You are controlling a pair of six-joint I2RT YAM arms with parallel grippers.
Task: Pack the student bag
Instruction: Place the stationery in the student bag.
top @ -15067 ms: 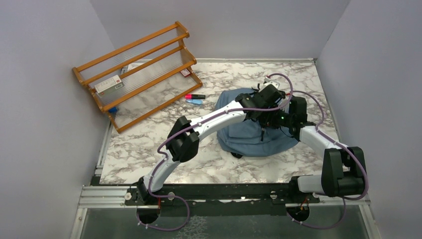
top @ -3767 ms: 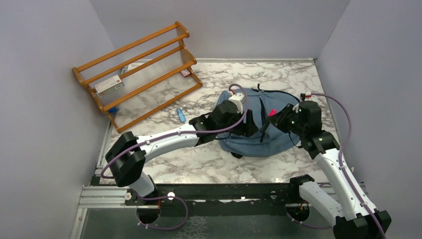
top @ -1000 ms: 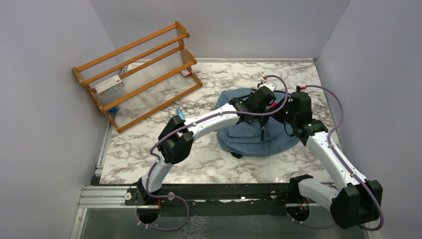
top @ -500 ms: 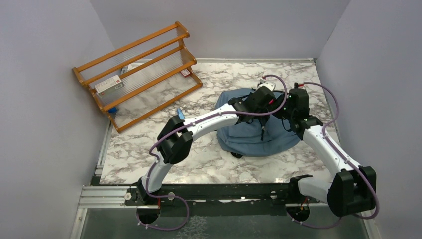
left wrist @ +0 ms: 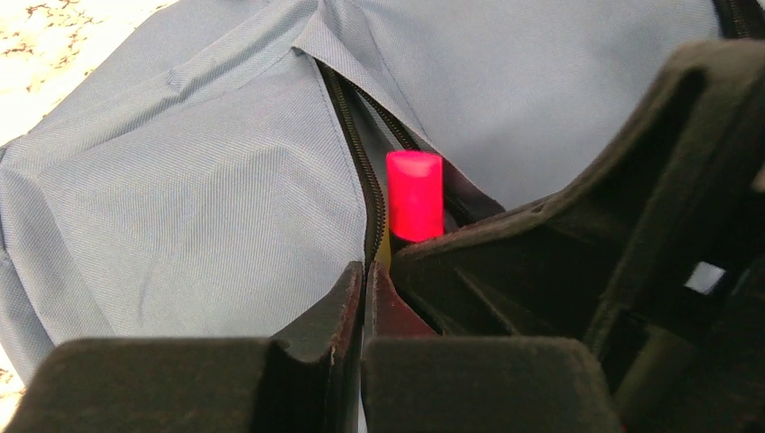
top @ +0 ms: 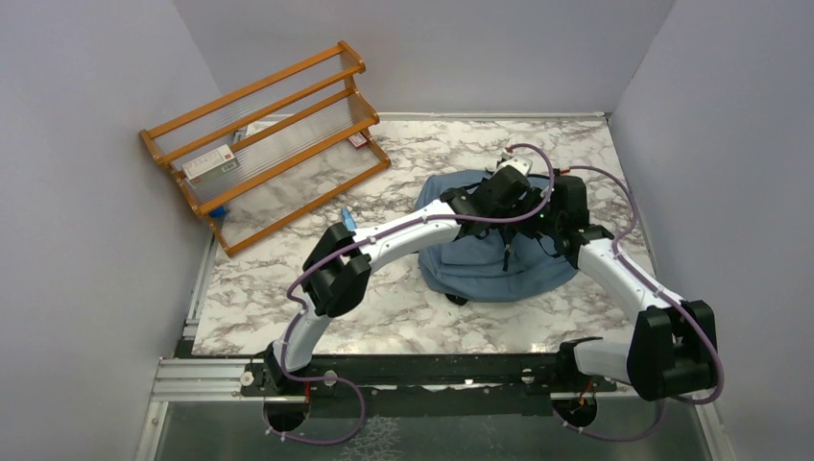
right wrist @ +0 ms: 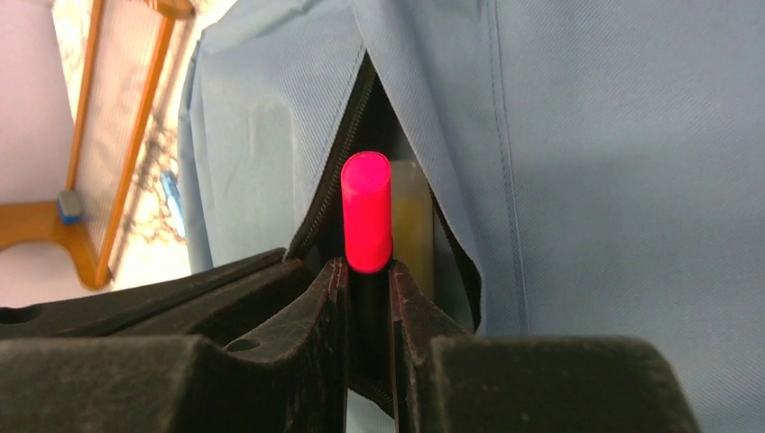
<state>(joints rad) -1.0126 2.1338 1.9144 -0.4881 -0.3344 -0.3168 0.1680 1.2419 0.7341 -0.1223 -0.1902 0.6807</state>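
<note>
Right wrist — right tool (right wrist: 367, 275) tight on pink marker (right wrist: 366, 207) at student bag (right wrist: 586, 135) opening — left tool (left wrist: 364, 284) shut

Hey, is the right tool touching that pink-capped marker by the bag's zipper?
Touching. The right wrist view shows the right tool clamped on the marker just below its pink cap.

Student bag (top: 475, 264) lies on marble table (top: 278, 288), right of centre. L gripper (top: 519, 197) & R gripper (top: 544, 215) sit close together over its far-right part, jaws too small to read. Tiered wooden rack (top: 274, 144) at rear left, w/ blue marker (top: 348, 220) on tabletop nearby.
</note>
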